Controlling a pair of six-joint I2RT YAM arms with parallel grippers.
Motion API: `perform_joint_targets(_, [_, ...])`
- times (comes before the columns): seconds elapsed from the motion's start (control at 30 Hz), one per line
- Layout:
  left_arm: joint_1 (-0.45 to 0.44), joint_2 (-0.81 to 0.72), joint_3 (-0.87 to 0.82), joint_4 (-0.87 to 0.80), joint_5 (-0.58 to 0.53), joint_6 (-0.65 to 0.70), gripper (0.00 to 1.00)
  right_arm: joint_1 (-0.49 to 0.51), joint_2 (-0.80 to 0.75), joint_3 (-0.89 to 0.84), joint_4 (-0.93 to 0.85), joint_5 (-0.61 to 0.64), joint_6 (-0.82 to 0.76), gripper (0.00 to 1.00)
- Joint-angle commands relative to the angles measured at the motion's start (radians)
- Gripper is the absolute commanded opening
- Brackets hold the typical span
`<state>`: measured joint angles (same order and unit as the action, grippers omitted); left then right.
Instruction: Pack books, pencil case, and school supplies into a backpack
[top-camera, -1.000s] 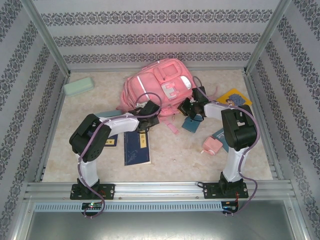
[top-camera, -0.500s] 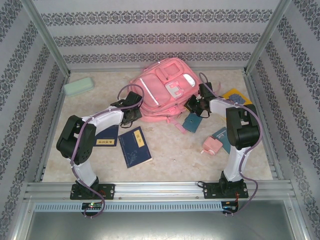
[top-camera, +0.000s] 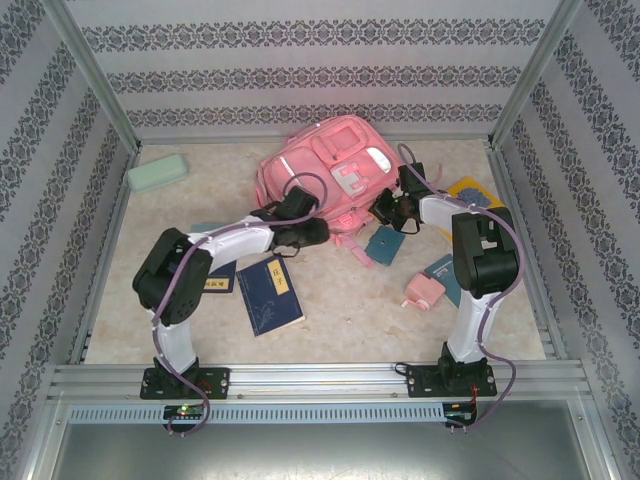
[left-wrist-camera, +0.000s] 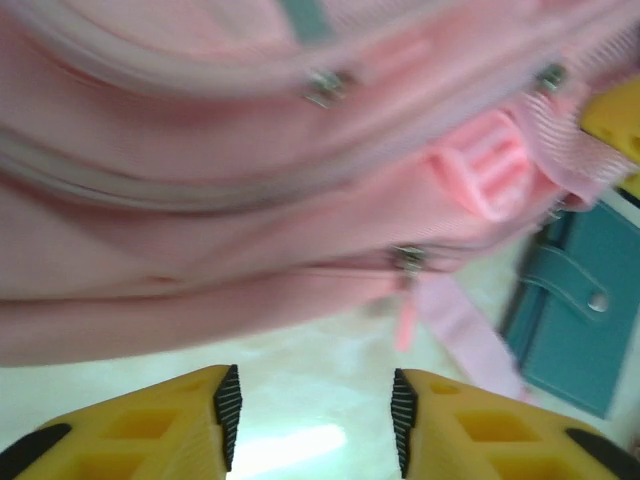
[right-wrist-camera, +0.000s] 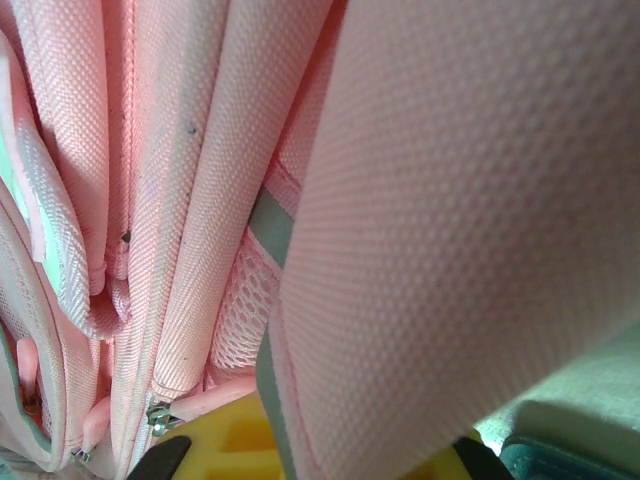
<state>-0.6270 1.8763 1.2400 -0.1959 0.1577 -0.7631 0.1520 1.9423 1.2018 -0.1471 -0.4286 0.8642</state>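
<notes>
The pink backpack (top-camera: 325, 170) lies at the back middle of the table. My left gripper (top-camera: 312, 233) hovers open at its near edge; in the left wrist view the left gripper (left-wrist-camera: 312, 405) has only table between its pads, and the backpack (left-wrist-camera: 250, 170) is just ahead. My right gripper (top-camera: 392, 207) is shut on the backpack's right side, with pink fabric (right-wrist-camera: 450, 230) running between its fingers. One navy book (top-camera: 270, 293) lies in front and another (top-camera: 215, 277) is partly under my left arm. The yellow book (top-camera: 472, 190), mint pencil case (top-camera: 157, 173), pink block (top-camera: 425, 292) and teal pads (top-camera: 383, 243) lie loose.
A second teal pad (top-camera: 443, 270) sits beside the pink block, close to my right arm. A loose pink strap (top-camera: 352, 250) trails from the backpack toward the teal pads. Patterned walls and metal posts enclose the table on three sides.
My left gripper has opened and swung from the backpack's left side to its near edge. The backpack shifted back and to the right, and the navy book slid and turned.
</notes>
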Motion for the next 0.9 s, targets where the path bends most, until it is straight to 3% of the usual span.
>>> perform_joint_targets(0.0, [-0.031, 0.058, 0.018, 0.097, 0.056, -0.062, 0.51, -0.013, 0.005, 0.036, 0.087, 0.016, -0.008, 0.00])
perform_joint_targets(0.13, [-0.053, 0.106, 0.019, 0.165, 0.067, -0.114, 0.50, -0.007, 0.010, 0.038, 0.091, 0.014, -0.005, 0.00])
perform_joint_targets(0.57, [-0.062, 0.208, 0.084, 0.158, 0.013, -0.161, 0.41, 0.000, 0.009, 0.035, 0.094, 0.010, -0.002, 0.00])
perform_joint_targets(0.67, [-0.062, 0.218, 0.093, 0.148, -0.009, -0.173, 0.26, -0.001, 0.007, 0.033, 0.093, 0.011, -0.004, 0.00])
perform_joint_targets(0.73, [-0.062, 0.213, 0.098, 0.132, -0.032, -0.182, 0.06, 0.000, 0.008, 0.033, 0.093, 0.009, -0.004, 0.00])
perform_joint_targets(0.77, [-0.062, 0.206, 0.099, 0.124, -0.042, -0.183, 0.00, 0.000, 0.007, 0.034, 0.091, 0.008, -0.006, 0.00])
perform_joint_targets(0.87, [-0.061, 0.172, 0.106, 0.065, -0.075, -0.181, 0.00, -0.004, 0.007, 0.040, 0.083, 0.010, -0.010, 0.00])
